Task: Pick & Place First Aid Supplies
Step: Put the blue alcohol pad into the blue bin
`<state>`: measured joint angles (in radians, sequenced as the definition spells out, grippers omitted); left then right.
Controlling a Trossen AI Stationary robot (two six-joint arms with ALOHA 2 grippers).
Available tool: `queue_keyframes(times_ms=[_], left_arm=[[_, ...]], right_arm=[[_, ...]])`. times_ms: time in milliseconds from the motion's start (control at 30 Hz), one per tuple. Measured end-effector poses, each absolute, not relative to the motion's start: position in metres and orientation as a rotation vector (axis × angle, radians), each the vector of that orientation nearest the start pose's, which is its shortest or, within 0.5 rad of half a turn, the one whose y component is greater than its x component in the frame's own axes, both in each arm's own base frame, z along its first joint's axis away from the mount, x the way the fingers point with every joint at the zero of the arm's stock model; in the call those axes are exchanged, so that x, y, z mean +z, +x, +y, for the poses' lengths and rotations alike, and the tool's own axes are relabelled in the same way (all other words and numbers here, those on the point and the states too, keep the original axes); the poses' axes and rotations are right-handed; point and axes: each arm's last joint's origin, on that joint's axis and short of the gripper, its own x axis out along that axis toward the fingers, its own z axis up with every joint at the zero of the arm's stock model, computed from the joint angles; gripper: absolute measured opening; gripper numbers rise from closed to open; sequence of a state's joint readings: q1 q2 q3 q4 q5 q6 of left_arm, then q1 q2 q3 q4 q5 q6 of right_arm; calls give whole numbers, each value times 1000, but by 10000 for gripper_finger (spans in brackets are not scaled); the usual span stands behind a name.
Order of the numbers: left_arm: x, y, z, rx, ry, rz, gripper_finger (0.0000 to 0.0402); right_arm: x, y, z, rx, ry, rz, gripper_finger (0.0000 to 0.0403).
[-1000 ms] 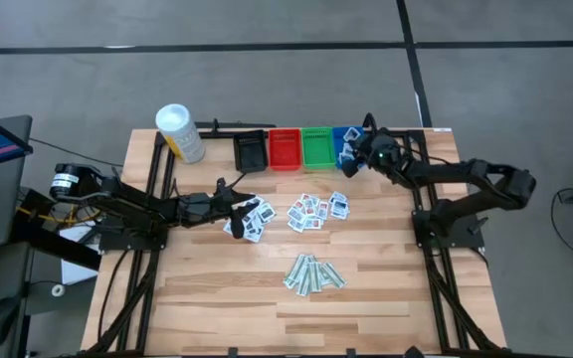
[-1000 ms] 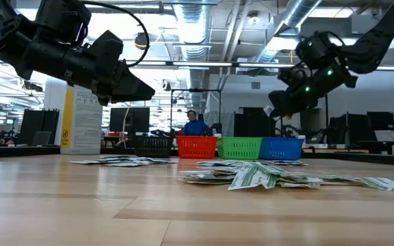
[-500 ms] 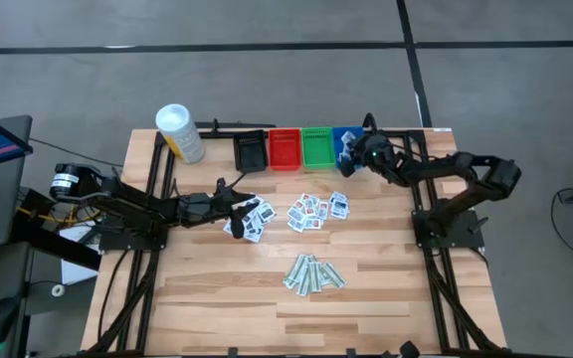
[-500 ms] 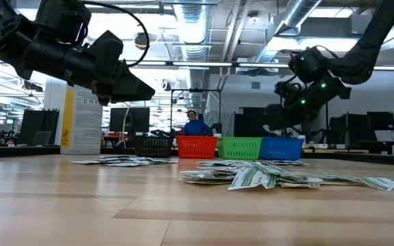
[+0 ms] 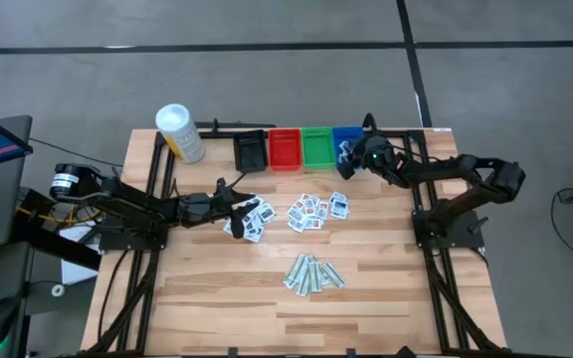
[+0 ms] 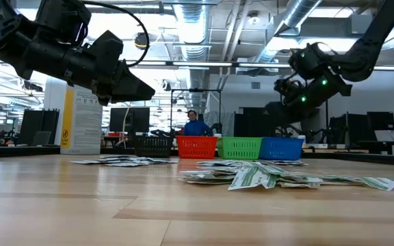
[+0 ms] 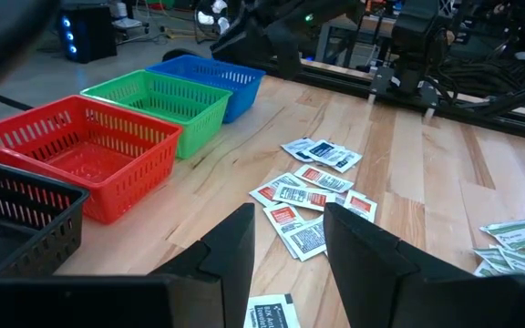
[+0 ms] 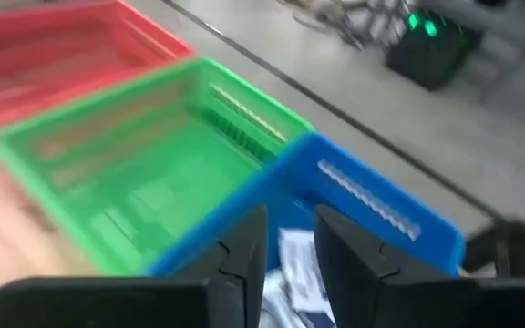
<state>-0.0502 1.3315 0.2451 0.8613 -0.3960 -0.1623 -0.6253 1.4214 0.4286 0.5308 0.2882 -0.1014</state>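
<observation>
While the right gripper (image 5: 346, 157) hangs over the blue bin (image 8: 372, 214), its fingers stand a little apart, with a white packet (image 8: 296, 264) lying in the bin between them. I think this is the drop-off step. Next, it should go back for the packets (image 5: 316, 211) on the table. The left gripper (image 5: 245, 207) waits open over more packets.
</observation>
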Motion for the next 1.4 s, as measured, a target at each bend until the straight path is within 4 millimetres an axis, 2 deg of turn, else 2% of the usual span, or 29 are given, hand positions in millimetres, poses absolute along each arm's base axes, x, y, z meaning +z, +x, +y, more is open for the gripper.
queue_keyframes(times_ms=[100,233,400,533,833,967,1100,1400], left_arm=[[150,217,0,362,-110,192,134],[150,217,0,361,-110,192,134],[150,217,0,362,-110,192,134],[150,217,0,362,-111,190,134],[151,217,0,361,-112,183,134],[151,217,0,361,-113,181,134],[151,217,0,361,-113,181,134],[151,217,0,361,-113,181,134]], right_arm=[[161,204,-138,-789,-85,501,86],[169,207,-112,-531,-145,539,87],[162,204,-82,-207,-98,670,87],[152,203,-66,-91,-71,772,87],[132,211,-48,-11,-37,869,88],[130,213,-45,-45,-62,882,97],[131,213,-47,-112,-66,879,123],[131,213,-47,-115,-61,881,196]])
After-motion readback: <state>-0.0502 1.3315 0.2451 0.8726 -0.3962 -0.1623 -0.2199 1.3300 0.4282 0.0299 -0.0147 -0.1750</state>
